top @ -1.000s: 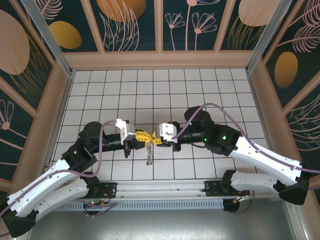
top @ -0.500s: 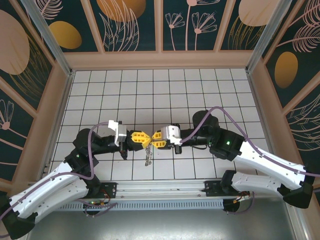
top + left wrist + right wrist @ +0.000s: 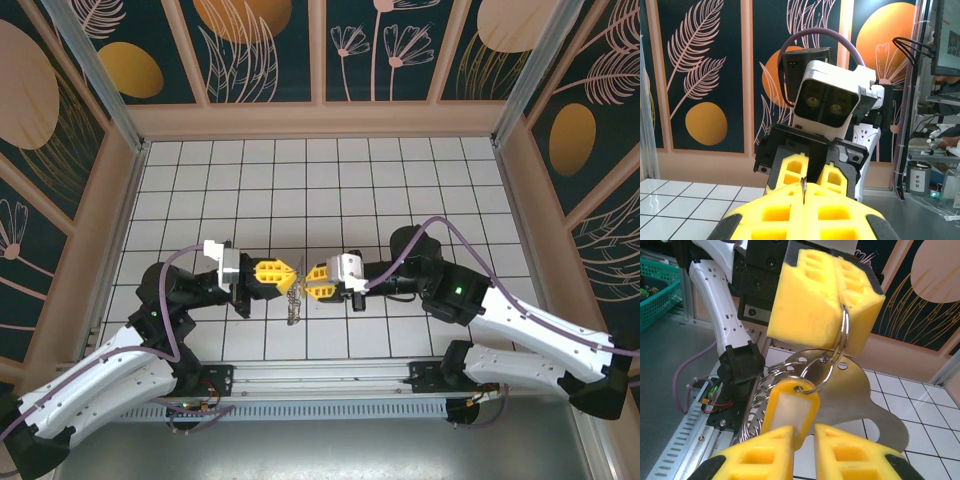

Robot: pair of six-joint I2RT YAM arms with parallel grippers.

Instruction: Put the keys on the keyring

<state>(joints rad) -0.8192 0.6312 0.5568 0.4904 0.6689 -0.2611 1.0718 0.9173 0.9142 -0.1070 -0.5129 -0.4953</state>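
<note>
Left tool (image 3: 290, 272) on keyring (image 3: 844, 332) — tag (image 3: 788, 410) below

My view of the cell, apart from the job itself.
I see a white tiled floor (image 3: 400, 180) ruled in dark lines and walled by dark panels (image 3: 260, 50) with pale leaves and orange discs. An aluminium rail (image 3: 320, 375) runs along its near edge. Close up, a yellow tag (image 3: 790, 410) hangs before a flat silvery plate (image 3: 860, 395), with a green basket (image 3: 655, 287) far off.

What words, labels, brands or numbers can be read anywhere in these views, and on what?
None can be read.
On the yellow key tag: the white insert is blank.
On the jar beside the table: a label, too blurred to read.
On the monitor screen: too small to read.
</note>
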